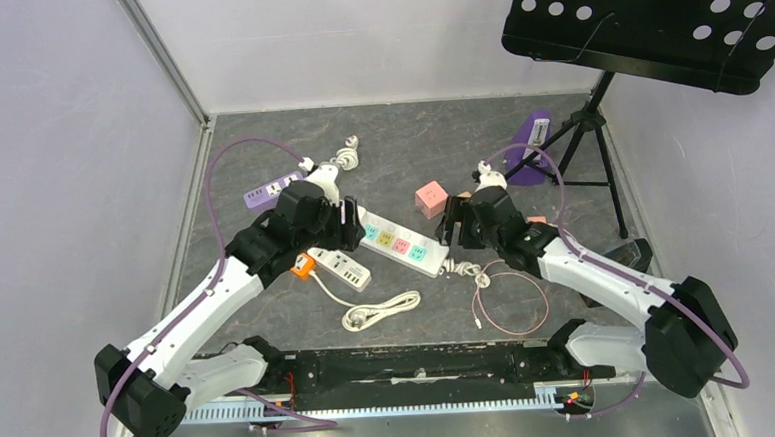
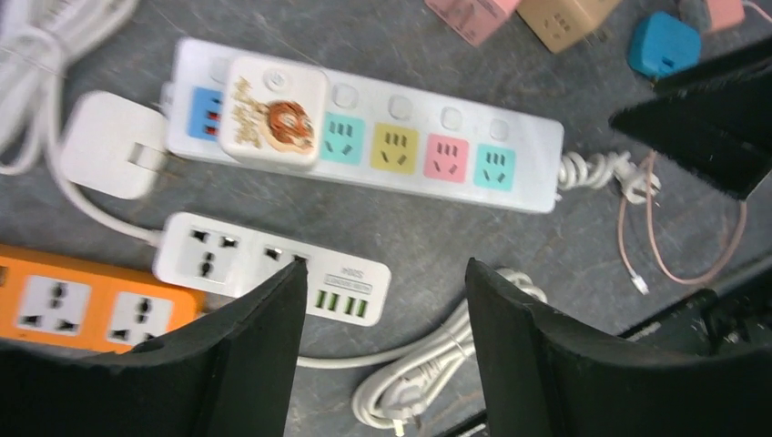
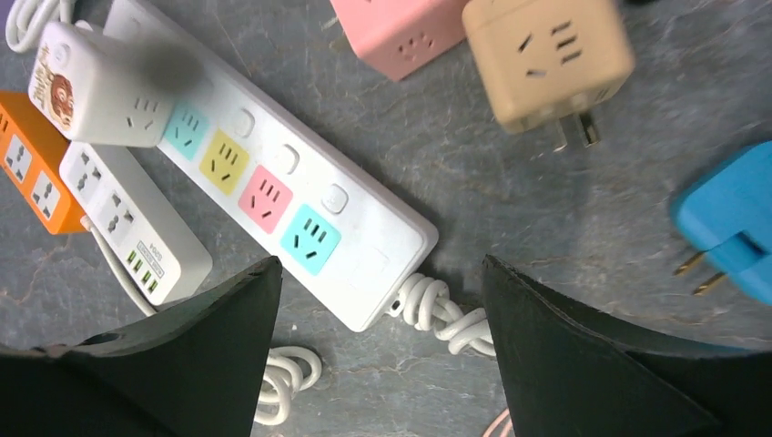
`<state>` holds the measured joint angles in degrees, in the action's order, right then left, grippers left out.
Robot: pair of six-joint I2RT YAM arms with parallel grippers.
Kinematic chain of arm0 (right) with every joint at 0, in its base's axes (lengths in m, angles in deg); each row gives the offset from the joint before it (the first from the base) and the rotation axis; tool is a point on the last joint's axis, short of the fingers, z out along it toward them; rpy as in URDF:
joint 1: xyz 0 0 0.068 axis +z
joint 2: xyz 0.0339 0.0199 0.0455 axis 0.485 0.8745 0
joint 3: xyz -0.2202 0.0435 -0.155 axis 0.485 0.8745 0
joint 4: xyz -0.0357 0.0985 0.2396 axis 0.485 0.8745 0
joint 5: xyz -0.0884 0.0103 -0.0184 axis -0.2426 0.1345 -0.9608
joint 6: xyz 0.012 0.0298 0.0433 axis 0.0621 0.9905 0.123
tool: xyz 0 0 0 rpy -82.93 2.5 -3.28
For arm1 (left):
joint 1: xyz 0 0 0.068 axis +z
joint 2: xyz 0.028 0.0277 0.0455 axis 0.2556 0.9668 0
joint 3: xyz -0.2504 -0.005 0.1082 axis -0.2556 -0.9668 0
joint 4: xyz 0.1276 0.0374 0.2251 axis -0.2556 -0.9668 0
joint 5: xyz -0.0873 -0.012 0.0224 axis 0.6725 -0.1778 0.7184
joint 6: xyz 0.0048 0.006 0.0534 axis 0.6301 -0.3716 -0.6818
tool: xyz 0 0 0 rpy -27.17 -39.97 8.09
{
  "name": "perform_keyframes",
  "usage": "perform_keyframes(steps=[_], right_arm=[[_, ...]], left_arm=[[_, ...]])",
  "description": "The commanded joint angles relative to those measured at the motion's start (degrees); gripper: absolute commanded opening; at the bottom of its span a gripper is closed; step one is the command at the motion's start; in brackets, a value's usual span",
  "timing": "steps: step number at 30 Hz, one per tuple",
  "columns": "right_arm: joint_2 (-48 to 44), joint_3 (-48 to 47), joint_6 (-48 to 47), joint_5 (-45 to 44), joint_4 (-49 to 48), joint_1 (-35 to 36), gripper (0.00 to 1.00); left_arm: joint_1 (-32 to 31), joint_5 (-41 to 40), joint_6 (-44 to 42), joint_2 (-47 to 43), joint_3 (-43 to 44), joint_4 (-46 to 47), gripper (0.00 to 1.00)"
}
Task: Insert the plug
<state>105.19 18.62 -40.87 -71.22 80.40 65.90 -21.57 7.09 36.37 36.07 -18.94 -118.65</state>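
A long white power strip with blue, teal, yellow and pink sockets lies across the middle of the table, also in the left wrist view and the right wrist view. The plug, a white cube with a tiger picture, sits on the strip's left end over a socket, seen too from the right wrist. My left gripper hovers above that end, open and holding nothing. My right gripper is open and empty above the strip's cable end.
A small white strip with green USB ports and an orange strip lie beside the main one. A pink cube, a tan cube and a blue plug lie nearby. A music stand overhangs the back right.
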Motion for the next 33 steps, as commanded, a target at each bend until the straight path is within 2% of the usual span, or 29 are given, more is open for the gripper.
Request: perform_keyframes(steps=[1,3,8,13,18,25,30,33], right_arm=[[-3.52,-3.79,-4.77,-6.09,5.48,-0.17,0.82],[-5.47,-3.22,-5.18,-7.36,6.16,-0.16,0.82],[-7.27,-3.46,-8.36,-9.01,6.98,-0.16,0.82],[-6.11,-5.75,-13.38,-10.56,6.69,-0.54,0.83],[-5.0,-6.22,-17.23,-10.67,3.52,-1.86,0.85],[1.46,-9.14,-21.72,-8.82,-0.24,-3.58,0.85],[7.01,-12.63,-25.01,-4.71,-3.38,-3.66,0.84],[11.13,-14.93,-27.02,-2.48,-5.12,-3.67,0.83]], left_arm=[[-0.16,9.26,5.95,0.37,-4.46,5.46,0.67],[-1.04,9.22,7.56,1.59,-6.95,8.27,0.6],[-4.65,4.59,11.23,7.9,-10.32,14.13,0.56],[-6.33,-2.94,14.16,13.87,-12.22,19.85,0.46],[-6.33,-11.28,15.26,17.89,-12.56,20.5,0.33],[-6.25,-17.49,14.11,24.63,-13.28,27.57,0.2],[-4.66,-19.05,15.48,31.0,-11.48,29.83,0.06],[-3.05,-20.4,16.04,31.58,-11.85,30.67,0.03]])
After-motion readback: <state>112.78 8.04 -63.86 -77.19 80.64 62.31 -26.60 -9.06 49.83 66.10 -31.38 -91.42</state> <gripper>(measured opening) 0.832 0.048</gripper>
